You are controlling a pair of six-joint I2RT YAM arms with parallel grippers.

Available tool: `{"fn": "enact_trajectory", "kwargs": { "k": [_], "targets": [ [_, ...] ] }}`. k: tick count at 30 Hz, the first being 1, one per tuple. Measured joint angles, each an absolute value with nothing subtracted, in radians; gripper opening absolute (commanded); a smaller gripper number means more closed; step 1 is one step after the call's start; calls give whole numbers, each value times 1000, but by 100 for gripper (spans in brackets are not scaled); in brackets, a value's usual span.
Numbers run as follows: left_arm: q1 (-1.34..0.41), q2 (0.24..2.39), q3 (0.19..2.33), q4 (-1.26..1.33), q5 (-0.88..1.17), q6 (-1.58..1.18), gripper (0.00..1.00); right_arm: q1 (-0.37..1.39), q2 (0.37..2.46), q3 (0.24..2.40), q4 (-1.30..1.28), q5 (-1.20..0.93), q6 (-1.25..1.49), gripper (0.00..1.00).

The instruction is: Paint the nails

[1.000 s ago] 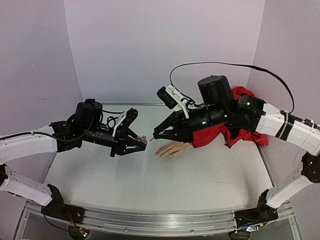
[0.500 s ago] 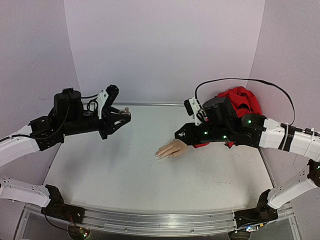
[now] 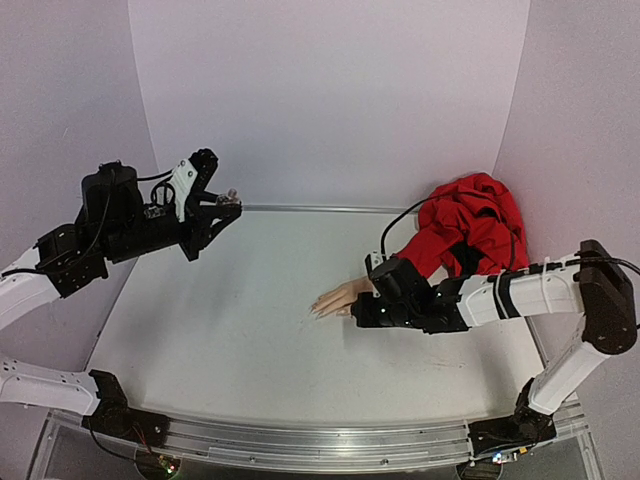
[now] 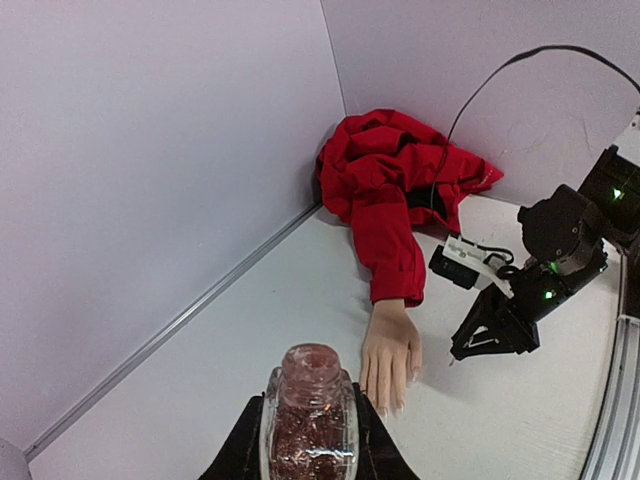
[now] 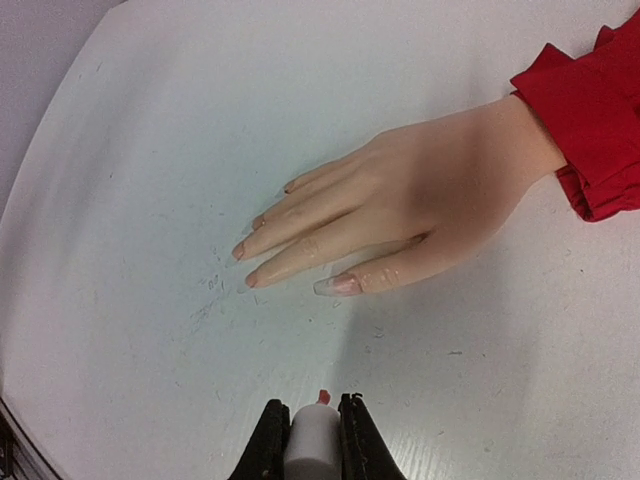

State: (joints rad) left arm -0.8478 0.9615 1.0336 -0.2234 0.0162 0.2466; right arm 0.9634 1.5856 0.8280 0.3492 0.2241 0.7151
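The pale mannequin hand lies palm down on the table, its red sleeve running back right. Its nails show in the right wrist view: the thumb nail looks glossy pinkish, and the fingertip nails are small and pink. My right gripper is low beside the thumb, shut on a white brush cap with a red tip a short way from the thumb nail. My left gripper is raised at the far left, shut on an open glass bottle of glittery red polish.
A heap of red jacket lies in the back right corner against the walls. Lilac walls close in the table at the back and both sides. A metal rail runs along the near edge.
My left arm has lifted and drawn back to the far left with the bottle. My right arm has dropped from near the bottle to the table beside the hand's thumb.
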Motion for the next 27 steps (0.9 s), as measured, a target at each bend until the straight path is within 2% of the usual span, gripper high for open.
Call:
{"fn": "enact_trajectory", "kwargs": {
  "k": [10,27],
  "targets": [
    [-848,937,1000,-250,-36,299,0,963,1659,834,469,280,729,0],
    [-848,893,985,-251,-41,307,0,963,1770,903,490,348,739,0]
  ]
}}
